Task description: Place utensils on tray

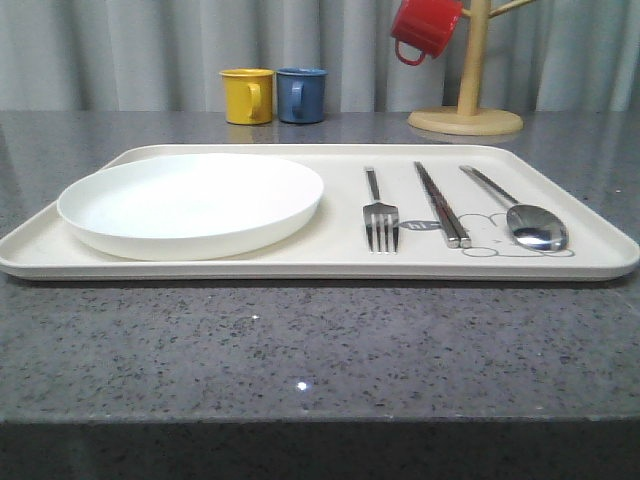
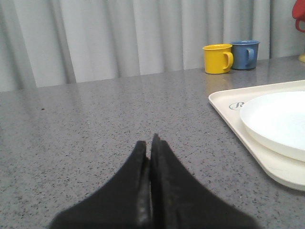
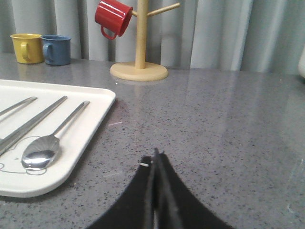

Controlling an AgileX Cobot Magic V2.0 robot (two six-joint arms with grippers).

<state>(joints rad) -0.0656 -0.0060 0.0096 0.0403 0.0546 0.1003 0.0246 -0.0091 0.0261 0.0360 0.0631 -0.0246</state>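
My left gripper (image 2: 151,143) rests low over the grey countertop (image 1: 300,350) with its fingers pressed together on nothing, just beside the tray (image 1: 330,268); my right gripper (image 3: 156,157) is likewise closed and empty, off the tray's other end. On the tray the fork (image 1: 380,222), chopsticks (image 1: 442,205) and spoon (image 1: 525,215) lie side by side, right of the white plate (image 1: 190,205). Behind stand a yellow mug (image 1: 247,96), a blue mug (image 1: 301,95) and a red mug (image 1: 424,28) hanging on a wooden mug tree (image 1: 468,95).
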